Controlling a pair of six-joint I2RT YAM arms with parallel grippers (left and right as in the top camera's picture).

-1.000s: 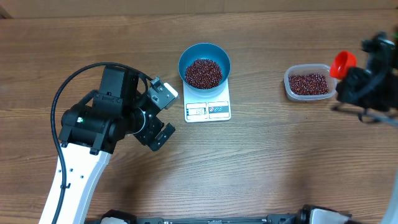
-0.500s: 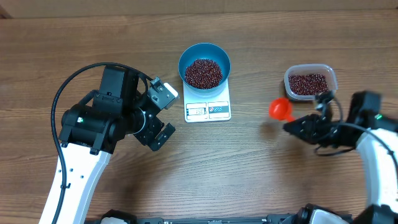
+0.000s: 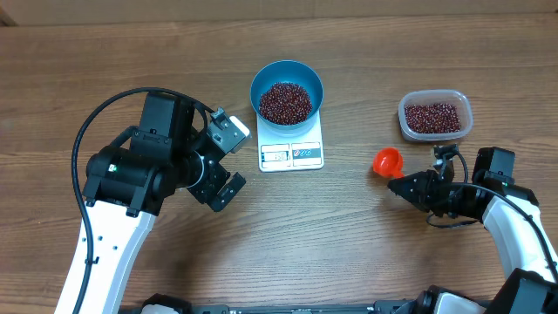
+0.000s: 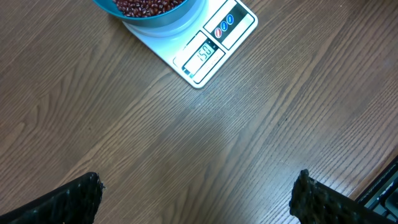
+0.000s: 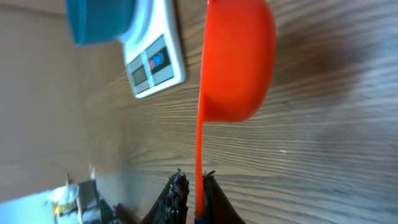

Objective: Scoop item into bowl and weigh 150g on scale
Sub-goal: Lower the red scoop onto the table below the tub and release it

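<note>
1. Beans (image 3: 286, 103) lie heaped in the blue bowl (image 3: 264, 80), a dark red-brown mound that covers the bottom and leaves the upper wall bare.
2. The bowl stands on the far half of the white scale (image 3: 292, 155), close to the worktop's (image 3: 349, 253) far edge and about midway between its left and right edges.
3. The scale's display (image 4: 205, 53) and label panel face the near edge. The display is lit, but I cannot read its digits with certainty.
4. A clear plastic container (image 3: 403, 118) sits toward the right edge, level with the bowl and well apart from the scale. It holds a shallow second layer of the same beans.
5. The orange-red scoop (image 3: 386, 161) lies between the scale and the container, nearer the near edge than either. Its cup is low against the wood, and I cannot tell whether it touches.
6. The right gripper (image 3: 399, 185) reaches in from the right edge. In its wrist view the fingertips (image 5: 176, 193) are pressed together on the scoop's thin handle (image 5: 199, 155), pinching it near its end.
7. The left gripper (image 3: 234, 160) hangs over bare wood to the left of the scale, pointing toward it but not touching it.
8. Its fingers (image 4: 68, 202) are spread wide apart with nothing between them. In its wrist view, the scale and the bowl's lower wall lie ahead of the gap.
</note>
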